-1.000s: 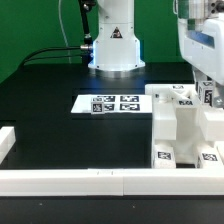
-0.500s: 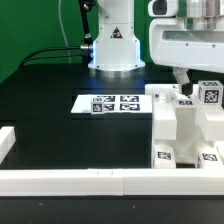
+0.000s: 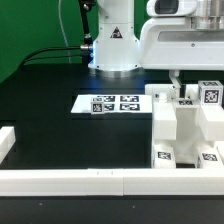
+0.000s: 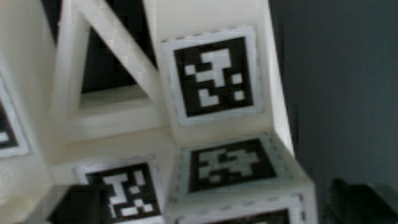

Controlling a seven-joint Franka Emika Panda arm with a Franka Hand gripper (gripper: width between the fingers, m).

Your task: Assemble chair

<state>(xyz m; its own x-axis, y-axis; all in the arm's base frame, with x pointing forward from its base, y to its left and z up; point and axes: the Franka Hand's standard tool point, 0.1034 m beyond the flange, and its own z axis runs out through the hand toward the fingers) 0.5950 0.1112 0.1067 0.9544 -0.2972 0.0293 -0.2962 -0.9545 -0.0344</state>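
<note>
Hovering over the white blocky plastic chair [image 3: 185, 125], tagged in black-and-white squares, your arm sits poised for a grasp. That chair rests on the black surface [image 3: 60, 125] at the exterior view's right, braced against the white border rail [image 3: 90, 181]. You cannot tell whether the fingers are parted.

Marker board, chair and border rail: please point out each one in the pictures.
marker board [image 3: 115, 103], exterior view, on its middle between the four tags.
chair [image 3: 185, 125], exterior view, on its white blocky body.
border rail [image 3: 80, 181], exterior view, on the near rail's top face.
</note>
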